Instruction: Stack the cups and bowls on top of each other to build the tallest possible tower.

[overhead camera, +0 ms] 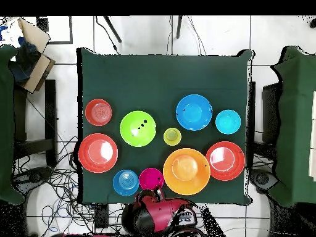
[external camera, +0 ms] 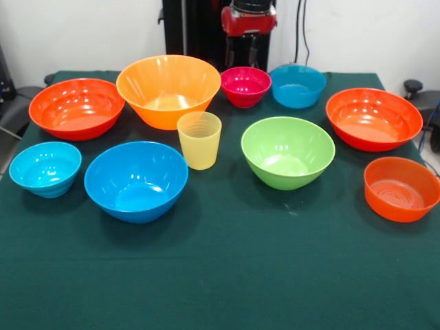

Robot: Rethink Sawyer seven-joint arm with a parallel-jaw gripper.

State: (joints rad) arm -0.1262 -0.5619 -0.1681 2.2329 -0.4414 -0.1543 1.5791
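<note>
Nothing stacked yet; every piece sits alone on the green tablecloth [external camera: 227,275].

Far row, left to right in the front view: red-orange bowl [external camera: 76,108], large light-orange bowl [external camera: 168,90], small magenta bowl [external camera: 245,86], small blue bowl [external camera: 298,85], second red-orange bowl [external camera: 374,118].

Near row: small cyan bowl [external camera: 45,168], large blue bowl [external camera: 136,180], lime green bowl [external camera: 287,151], small orange bowl [external camera: 401,188].

The pale-yellow cup [external camera: 199,139] stands upright between the large blue and lime bowls, just in front of the light-orange bowl.

The red arm [external camera: 248,19] is drawn back behind the magenta bowl. Gripper fingers visible: apart.
</note>
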